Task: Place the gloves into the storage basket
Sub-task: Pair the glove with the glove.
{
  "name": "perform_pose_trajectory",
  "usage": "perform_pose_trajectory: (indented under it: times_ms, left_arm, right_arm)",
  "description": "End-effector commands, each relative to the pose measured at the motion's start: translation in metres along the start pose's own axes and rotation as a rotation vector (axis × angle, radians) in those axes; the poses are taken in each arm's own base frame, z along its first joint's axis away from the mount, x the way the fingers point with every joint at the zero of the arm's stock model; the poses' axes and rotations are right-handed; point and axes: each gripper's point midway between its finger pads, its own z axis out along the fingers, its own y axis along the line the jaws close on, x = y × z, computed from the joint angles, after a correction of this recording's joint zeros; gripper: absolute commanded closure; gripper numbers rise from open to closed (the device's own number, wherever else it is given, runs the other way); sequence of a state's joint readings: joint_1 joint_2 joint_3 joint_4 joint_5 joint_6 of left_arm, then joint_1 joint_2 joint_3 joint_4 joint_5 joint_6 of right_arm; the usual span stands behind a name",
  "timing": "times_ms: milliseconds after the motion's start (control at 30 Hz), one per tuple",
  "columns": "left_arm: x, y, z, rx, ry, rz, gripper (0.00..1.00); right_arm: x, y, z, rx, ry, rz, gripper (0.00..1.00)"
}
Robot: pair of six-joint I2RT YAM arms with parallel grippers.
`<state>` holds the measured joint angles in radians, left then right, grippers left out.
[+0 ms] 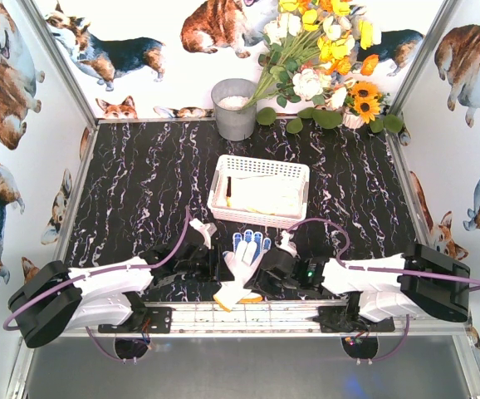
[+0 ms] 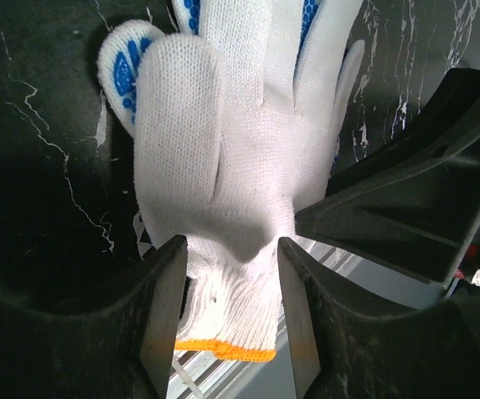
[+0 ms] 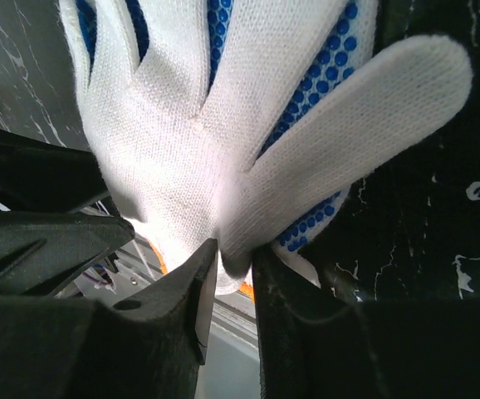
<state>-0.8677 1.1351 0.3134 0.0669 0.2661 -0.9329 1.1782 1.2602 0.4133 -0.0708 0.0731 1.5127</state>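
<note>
Two cream-white gloves [image 1: 242,264] lie stacked near the table's front edge, a plain one on a blue-dotted one [image 1: 253,243], their orange cuffs over the front rail. My left gripper [image 1: 215,266] is open, and its jaws straddle the plain glove's cuff [image 2: 236,307] in the left wrist view [image 2: 230,324]. My right gripper [image 1: 265,268] is shut on the plain glove's [image 3: 190,141] edge below the thumb, as the right wrist view shows [image 3: 233,274]. The white storage basket [image 1: 220,176] stands just beyond, with more gloves [image 1: 265,195] inside.
A grey round metal bucket [image 1: 234,108] stands at the back, next to a bunch of flowers [image 1: 323,58]. A metal rail [image 1: 290,314] runs along the near edge. Walls printed with corgis close in both sides.
</note>
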Motion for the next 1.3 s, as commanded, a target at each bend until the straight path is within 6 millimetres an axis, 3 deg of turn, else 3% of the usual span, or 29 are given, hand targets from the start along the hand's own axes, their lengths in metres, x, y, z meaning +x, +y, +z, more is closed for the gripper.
perform_pose_trajectory:
  times_ms: [0, 267, 533, 767, 1067, 1267]
  left_arm:
    - [0.005, -0.001, 0.001, 0.014, 0.012, 0.007, 0.59]
    - [-0.002, 0.003, -0.007, -0.016, -0.045, 0.003, 0.59]
    - [-0.015, -0.004, -0.021, -0.015, -0.116, 0.001, 0.51]
    - [-0.018, -0.006, -0.017, -0.007, -0.129, -0.019, 0.49]
    - [-0.011, -0.021, -0.002, 0.079, -0.091, -0.055, 0.52]
    - [-0.001, -0.013, 0.007, 0.038, -0.060, -0.056, 0.56]
  right_arm:
    - [-0.001, 0.029, 0.001, -0.089, -0.012, 0.004, 0.79]
    - [-0.013, 0.039, -0.012, -0.084, -0.062, -0.052, 1.00]
    - [-0.040, 0.043, -0.038, -0.045, -0.104, -0.153, 1.00]
    - [-0.059, 0.031, -0.036, -0.019, -0.066, -0.189, 1.00]
    - [-0.059, 0.043, -0.030, 0.008, 0.020, -0.267, 1.00]
    - [-0.053, 0.040, -0.019, -0.019, 0.046, -0.224, 0.99]
